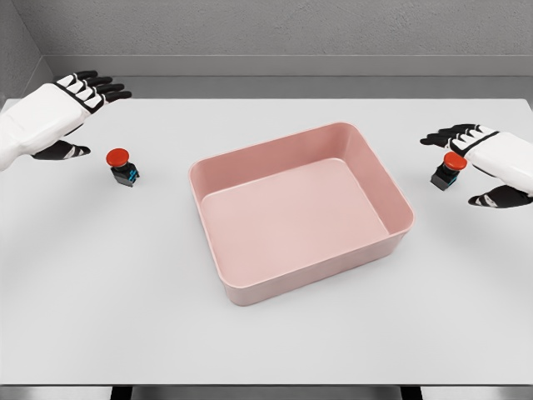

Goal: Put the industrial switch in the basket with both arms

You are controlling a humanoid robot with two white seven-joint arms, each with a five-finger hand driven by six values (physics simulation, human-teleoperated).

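A pink rectangular basket [391, 204] sits in the middle of the white table, with nothing inside it. One industrial switch [122, 166], black with a red button cap, stands left of the basket. My left hand [83, 108] hovers up and to the left of it, fingers spread, not touching it. A second red-capped switch [447, 171] stands right of the basket. My right hand [470, 162] is right beside it with fingers extended over its top and the thumb lower down; the hand is open and does not close on the switch.
The white table [100, 292] extends well beyond the basket on all sides. A grey wall runs behind its far edge, and the near edge lies along the bottom of the picture.
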